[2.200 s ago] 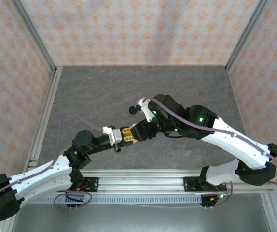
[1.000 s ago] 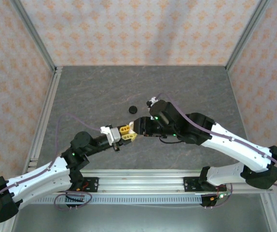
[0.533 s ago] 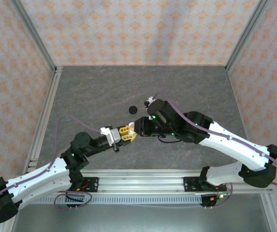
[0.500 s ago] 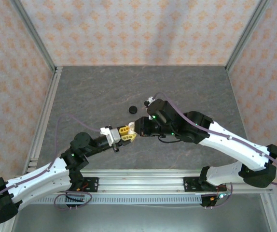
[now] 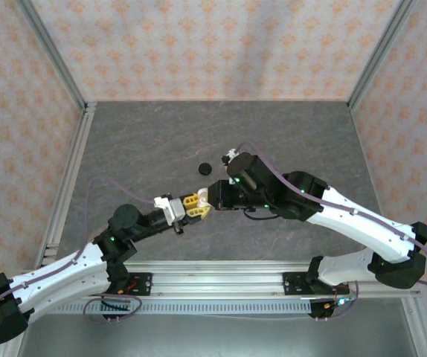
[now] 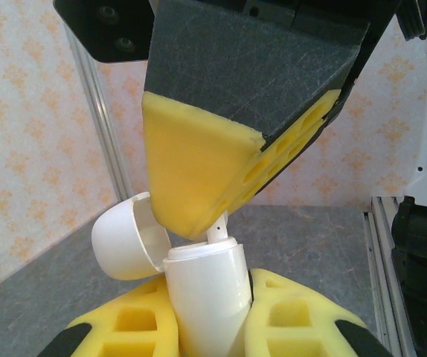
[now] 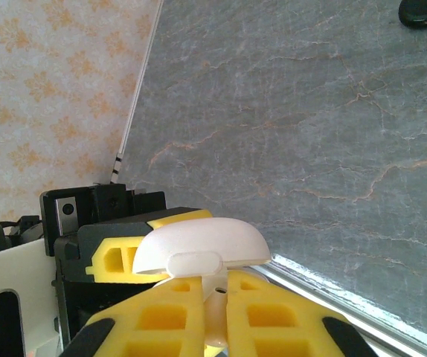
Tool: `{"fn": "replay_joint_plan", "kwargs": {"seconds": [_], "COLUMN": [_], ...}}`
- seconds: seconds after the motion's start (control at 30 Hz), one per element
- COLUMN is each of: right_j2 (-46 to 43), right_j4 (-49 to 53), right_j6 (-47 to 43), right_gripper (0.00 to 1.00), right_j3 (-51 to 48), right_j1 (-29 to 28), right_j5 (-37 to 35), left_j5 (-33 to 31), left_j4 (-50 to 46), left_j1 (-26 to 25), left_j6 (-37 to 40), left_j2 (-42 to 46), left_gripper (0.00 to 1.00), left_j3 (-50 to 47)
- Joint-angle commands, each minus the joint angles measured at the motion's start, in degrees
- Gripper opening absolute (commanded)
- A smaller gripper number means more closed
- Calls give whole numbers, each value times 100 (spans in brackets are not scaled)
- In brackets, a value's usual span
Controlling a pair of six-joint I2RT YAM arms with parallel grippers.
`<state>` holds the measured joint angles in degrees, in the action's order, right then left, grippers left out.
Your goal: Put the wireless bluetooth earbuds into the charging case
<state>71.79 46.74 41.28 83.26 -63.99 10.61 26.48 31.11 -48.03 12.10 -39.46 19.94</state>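
My left gripper [image 6: 207,331] is shut on the white charging case [image 6: 207,294], held upright with its lid [image 6: 126,239] flipped open to the left. Right above the case's open top, my right gripper [image 7: 215,284] is shut on a white earbud [image 7: 215,306], pinched by its stem between the yellow pads. The earbud's stem [image 6: 219,226] pokes down to the case's top surface. In the top view the left gripper [image 5: 190,205] and the right gripper [image 5: 207,198] meet tip to tip above the table's middle.
A small black rounded object [image 5: 204,168] lies on the grey table behind the grippers, also at the upper right of the right wrist view [image 7: 424,10]. The metal frame rail [image 5: 221,266] runs along the near edge.
About two seconds ago the right gripper was already at the left gripper's case, but open; it has since turned and closed. Over the last second both arms have barely moved.
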Motion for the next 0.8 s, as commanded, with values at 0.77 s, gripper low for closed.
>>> {"fn": "replay_joint_plan", "kwargs": {"seconds": [0.77], "right_j2": [-367], "right_j4": [191], "right_j6": [-54], "right_gripper": [11], "right_j3": [272], "right_j1": [84], "right_j5": [-26], "left_j5": [-3], "left_j4": [334], "left_j1": [-42], "left_j6": [221], "left_j2": [136], "left_gripper": [0], "left_j3": [-175]}}
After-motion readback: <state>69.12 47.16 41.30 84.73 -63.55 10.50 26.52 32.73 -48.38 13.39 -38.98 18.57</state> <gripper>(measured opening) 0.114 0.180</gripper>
